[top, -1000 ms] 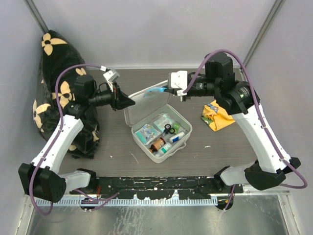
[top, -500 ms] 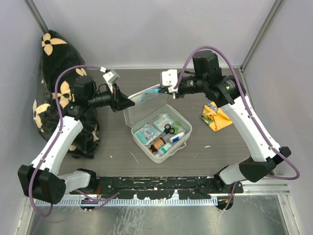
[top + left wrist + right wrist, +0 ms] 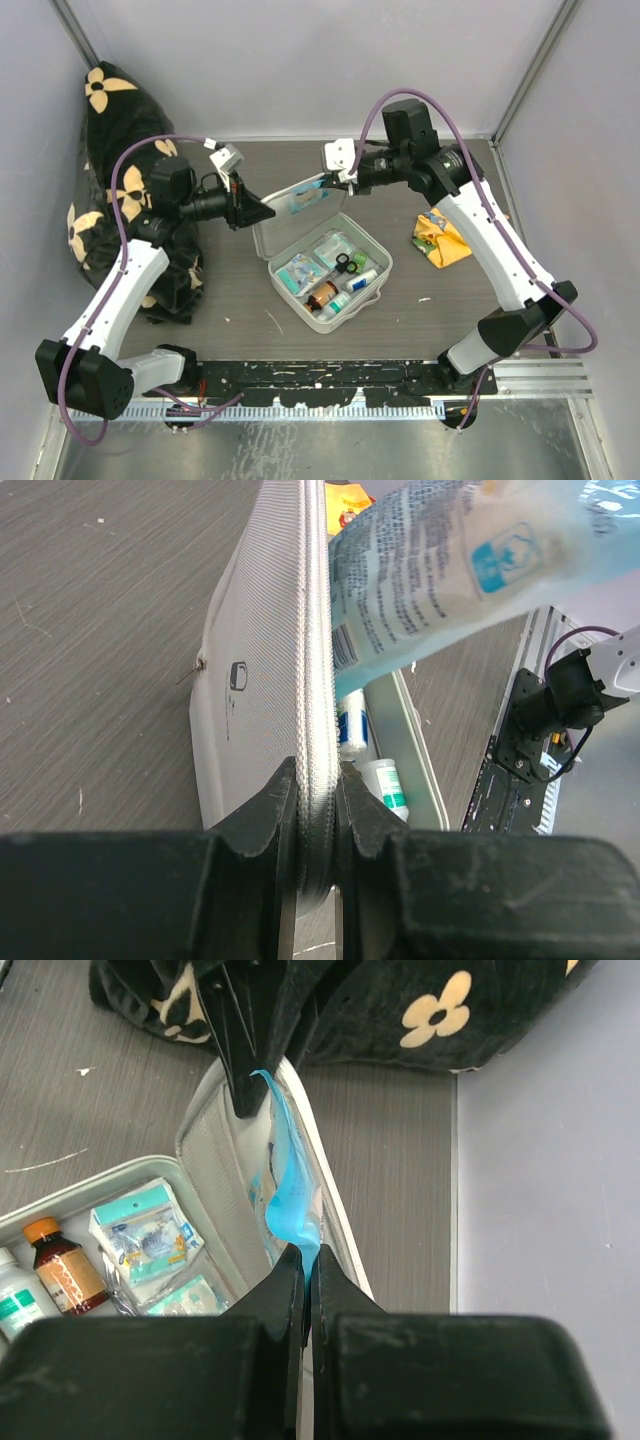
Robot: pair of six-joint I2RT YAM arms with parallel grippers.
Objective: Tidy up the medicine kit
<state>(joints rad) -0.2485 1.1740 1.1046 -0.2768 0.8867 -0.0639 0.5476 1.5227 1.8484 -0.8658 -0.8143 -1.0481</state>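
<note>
From my screen I see the medicine kit [image 3: 330, 268] in the middle of the table [image 3: 450, 300], and it is open. Its tray lies flat and has small things in it. I can make out a brown bottle [image 3: 322, 293], some little packets and black scissors [image 3: 345, 263].

The lid [image 3: 288, 210] stands up on the tray's 11 o'clock side.

My left pincer [image 3: 262, 211] comes at the lid from 9 o'clock. Its jaws are nearly together, with only the thin rim of the lid between them. In the left wrist view both fingers [image 3: 270, 805] press on that rim, one on each side. So the left pincer is holding the lid up.

My right pincer [image 3: 340, 180] is at 12 o'clock from the tray. Its jaws are squeezed tight on one end of a blue packet [image 3: 308, 192]. In the right wrist view the packet runs away from the tips, along the inside of the lid and toward the left pincer. I cannot tell if the packet touches the lid.

An orange-yellow cloth [image 3: 445, 240] lies at 3 o'clock from the kit, well apart from it. A black bag with flowers [image 3: 105, 150] sits at 9 o'clock, at the left edge of the table.
</note>
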